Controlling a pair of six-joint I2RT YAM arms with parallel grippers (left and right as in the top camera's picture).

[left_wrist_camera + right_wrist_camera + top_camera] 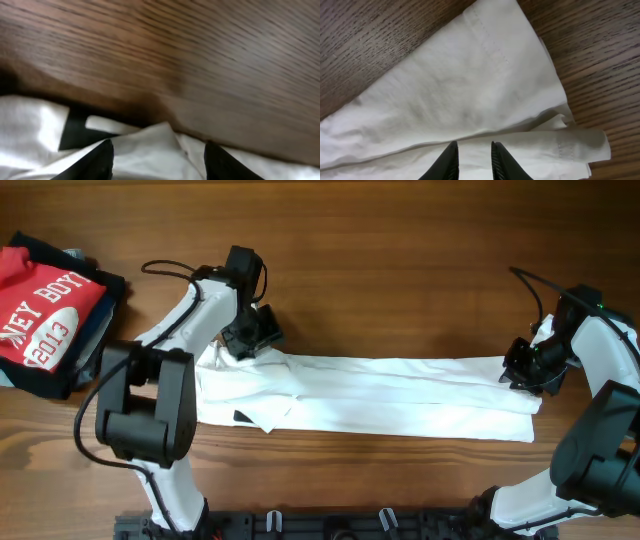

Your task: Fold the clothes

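Left edge of the worktop [400, 240]: red shirt [45, 310] atop dark garments [95, 340], well apart from the work. Left of centre: left gripper [159, 147], fingers spread, straddling a raised peak of the white T-shirt [400, 392] without pinching it. Likely hazard here: loose flaps springing open and undoing the fold. Across the middle of the worktop: T-shirt, folded into a long strip. Right end: right gripper [474, 147], fingers almost together over the folded hem [490, 45]; hold on the cloth not determinable. Likely hazard: a one-ended or shallow grasp, skewing or dropping the strip on the next fold. Long axis parallel to the front edge; black print [243, 417] toward the left end, stitched hem pointing right.
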